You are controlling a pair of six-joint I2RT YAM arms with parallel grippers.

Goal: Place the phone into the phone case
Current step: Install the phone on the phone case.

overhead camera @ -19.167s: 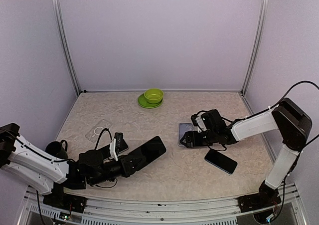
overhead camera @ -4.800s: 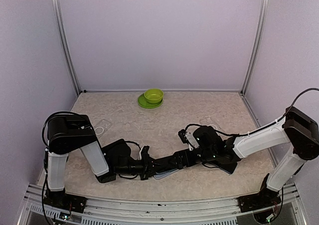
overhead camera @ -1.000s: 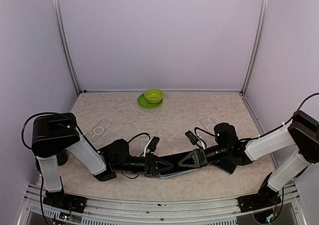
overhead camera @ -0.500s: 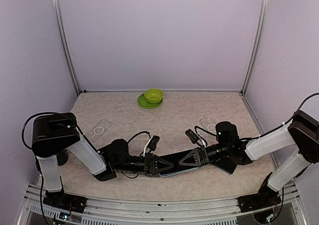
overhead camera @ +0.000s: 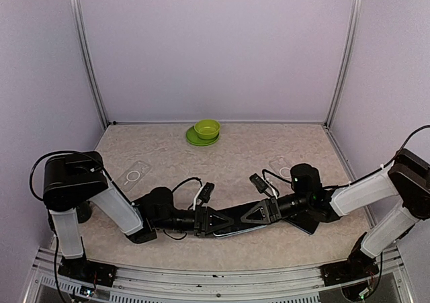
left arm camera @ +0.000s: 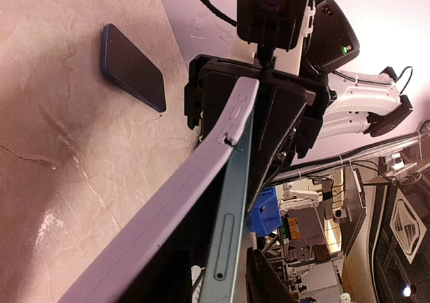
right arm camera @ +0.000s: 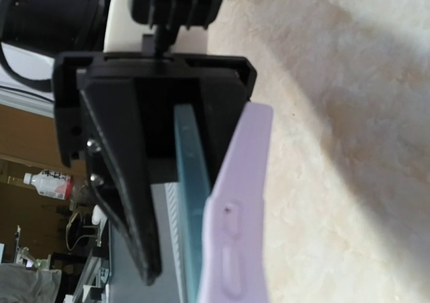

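at right end effector, lilac phone case against teal phone

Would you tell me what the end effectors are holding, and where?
The phone with its lavender case, by its short ends: the right end effector clamps one end; the left end effector brackets the other, grip uncertain.

– what's the case like?
– matt lilac plastic, smooth and soft-looking. the phone shows a smooth teal edge with a satin, metal-like sheen.
– and your fingers?
– plain matt black plastic.
– the table?
– pale and stone-patterned, with a slight gloss where the light hits. the dark phone lying on it is smooth and glossy. the bowl is shiny green plastic.
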